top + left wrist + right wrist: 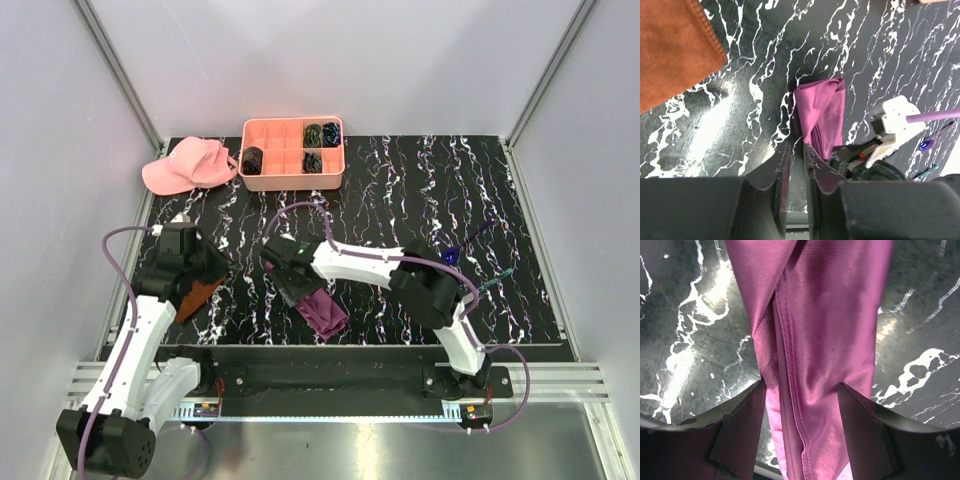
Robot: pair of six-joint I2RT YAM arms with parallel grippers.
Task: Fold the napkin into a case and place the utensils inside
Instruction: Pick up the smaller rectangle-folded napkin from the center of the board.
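I see right claw (293,272) at the bunched napkin (326,312) near front of surface (400,190); left claw (207,268) over rust-brown cloth (200,297), utensils (497,282) far right.

The napkin (820,340) — cut off at top and bottom edges.

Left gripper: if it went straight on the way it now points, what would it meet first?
Most likely the edge of the napkin, lying on the table just ahead of the left gripper. Height is unclear, so it might pass above.

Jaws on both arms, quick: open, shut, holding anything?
Left gripper: jaws barely open, empty.
Right gripper: jaws open wide astride the napkin, grip unclear.
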